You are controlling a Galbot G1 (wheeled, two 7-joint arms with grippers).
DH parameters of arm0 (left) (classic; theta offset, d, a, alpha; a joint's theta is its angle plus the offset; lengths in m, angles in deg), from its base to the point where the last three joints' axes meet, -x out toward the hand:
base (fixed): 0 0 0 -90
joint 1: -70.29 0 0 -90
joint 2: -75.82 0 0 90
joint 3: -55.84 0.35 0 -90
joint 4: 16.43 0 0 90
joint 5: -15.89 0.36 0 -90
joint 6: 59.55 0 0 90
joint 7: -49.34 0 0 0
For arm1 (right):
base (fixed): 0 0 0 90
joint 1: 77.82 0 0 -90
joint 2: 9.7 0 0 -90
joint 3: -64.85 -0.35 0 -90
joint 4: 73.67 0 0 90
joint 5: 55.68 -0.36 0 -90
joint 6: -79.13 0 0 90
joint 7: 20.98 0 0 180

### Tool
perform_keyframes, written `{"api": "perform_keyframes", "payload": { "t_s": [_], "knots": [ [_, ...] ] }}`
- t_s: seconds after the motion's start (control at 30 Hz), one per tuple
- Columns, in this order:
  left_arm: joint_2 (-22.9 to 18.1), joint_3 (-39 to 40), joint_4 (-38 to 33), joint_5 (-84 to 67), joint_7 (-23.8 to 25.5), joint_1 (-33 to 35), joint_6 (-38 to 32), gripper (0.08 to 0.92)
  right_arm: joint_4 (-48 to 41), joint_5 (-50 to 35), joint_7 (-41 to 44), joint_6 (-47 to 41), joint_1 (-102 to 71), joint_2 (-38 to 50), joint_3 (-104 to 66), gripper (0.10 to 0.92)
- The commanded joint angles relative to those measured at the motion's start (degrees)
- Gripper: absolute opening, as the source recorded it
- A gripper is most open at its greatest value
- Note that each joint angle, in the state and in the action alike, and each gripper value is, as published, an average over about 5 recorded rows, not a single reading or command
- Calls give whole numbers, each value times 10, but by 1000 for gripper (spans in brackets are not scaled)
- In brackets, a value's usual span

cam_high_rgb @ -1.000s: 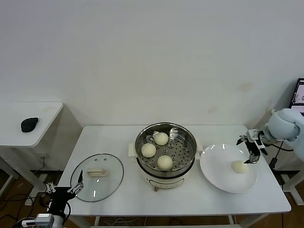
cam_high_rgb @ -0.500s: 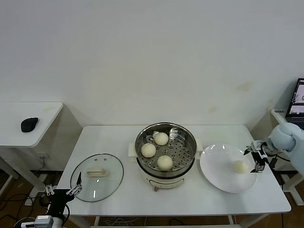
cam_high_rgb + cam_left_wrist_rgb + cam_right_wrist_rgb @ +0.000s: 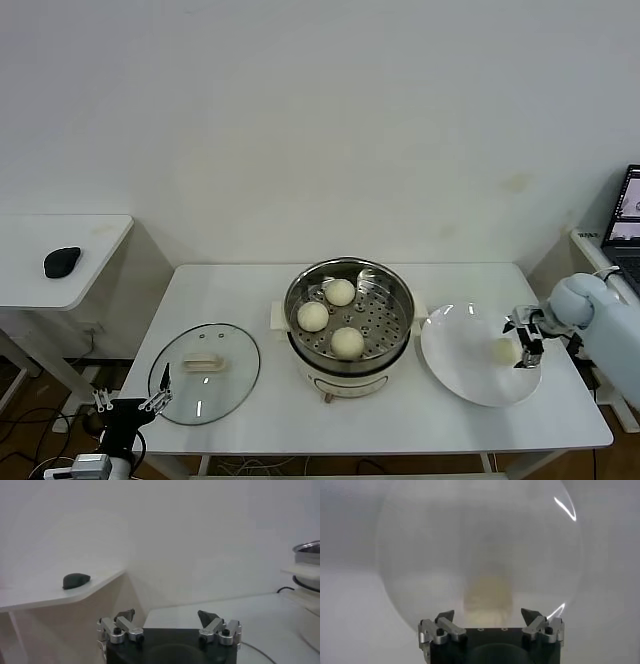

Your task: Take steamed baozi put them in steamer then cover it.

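Starting at the far left: side table [image 3: 60, 250] carrying a dark mouse [image 3: 62, 262], apart from the work. Left gripper [image 3: 132, 402] parked low off the main table's [image 3: 230, 420] near-left corner, fingers spread, holding nothing. Cover [image 3: 204, 373] lying flat on the table beside it, handle up, untouched. Steamer [image 3: 348, 325] at table centre, uncovered, three steamed baozi [image 3: 347, 342] resting on the perforated tray. White plate [image 3: 478, 353] just to the right of the steamer, bearing the fourth bun [image 3: 503, 350] toward its right half. Right gripper [image 3: 525, 341] low over the plate and close by that bun's outer side; in the right wrist view, fingers [image 3: 446, 616] spread with the bun lying ahead between them, no contact confirmed. Step in hand, by judgement: grasp of the last bun. Next move calls for a gentle closure around the soft bun, a clean lift off the plate, carriage leftward to the open spot on the tray. Covering not yet begun.
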Motion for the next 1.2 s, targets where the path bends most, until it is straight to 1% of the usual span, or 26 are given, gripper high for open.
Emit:
{"api": "perform_keyframes", "payload": {
  "t_s": [0.03,0.3,0.4,0.5,0.63,0.93,1.07,1.2],
  "knots": [
    [-1,0,1,0,0,0,0,823,-31,27,-10,-3,-8,-32,-10,773],
    [-2,0,2,1,0,0,0,823,-30,36,-2,-7,-5,-27,-10,686],
    [-3,0,2,1,0,0,0,823,-24,31,2,-8,-2,-23,-10,635],
    [-2,-1,2,1,0,0,0,823,-6,15,6,-15,9,-9,-1,588],
    [-1,-2,2,1,0,0,0,823,39,-21,12,-32,41,29,28,537],
    [0,8,3,4,1,-7,0,823,187,-153,20,-105,214,121,172,543],
    [0,16,6,9,1,-13,1,823,253,-213,18,-137,327,132,258,543],
    [0,23,5,11,0,-16,1,823,302,-293,-3,-175,435,115,355,548]
  ]
}}
